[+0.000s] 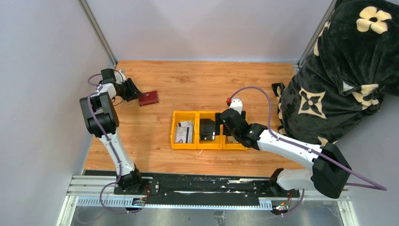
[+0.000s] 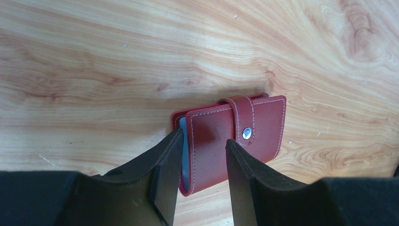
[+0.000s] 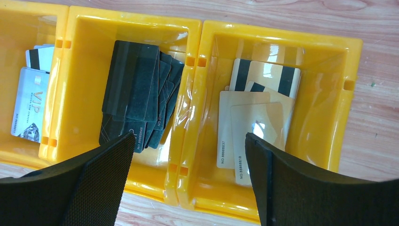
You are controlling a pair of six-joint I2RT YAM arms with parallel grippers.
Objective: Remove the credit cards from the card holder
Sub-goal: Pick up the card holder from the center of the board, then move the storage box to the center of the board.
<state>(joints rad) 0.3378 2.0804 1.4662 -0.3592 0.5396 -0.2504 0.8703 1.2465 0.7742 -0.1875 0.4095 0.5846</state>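
The dark-red card holder lies flat on the wooden table at the far left, its snap strap fastened. A blue-grey layer shows at its open edge. My left gripper stands half open over its near end: the left finger touches the open edge, the right finger hangs over the cover. Credit cards lie in three yellow bins: grey-white ones on the left, black ones in the middle, tan-gold ones on the right. My right gripper hangs wide open above the bins, holding nothing.
The yellow bins stand in a row at mid-table. A dark blanket with pale flowers bulges over the table's right edge. Grey walls close in the back and left. A black rail runs along the near edge.
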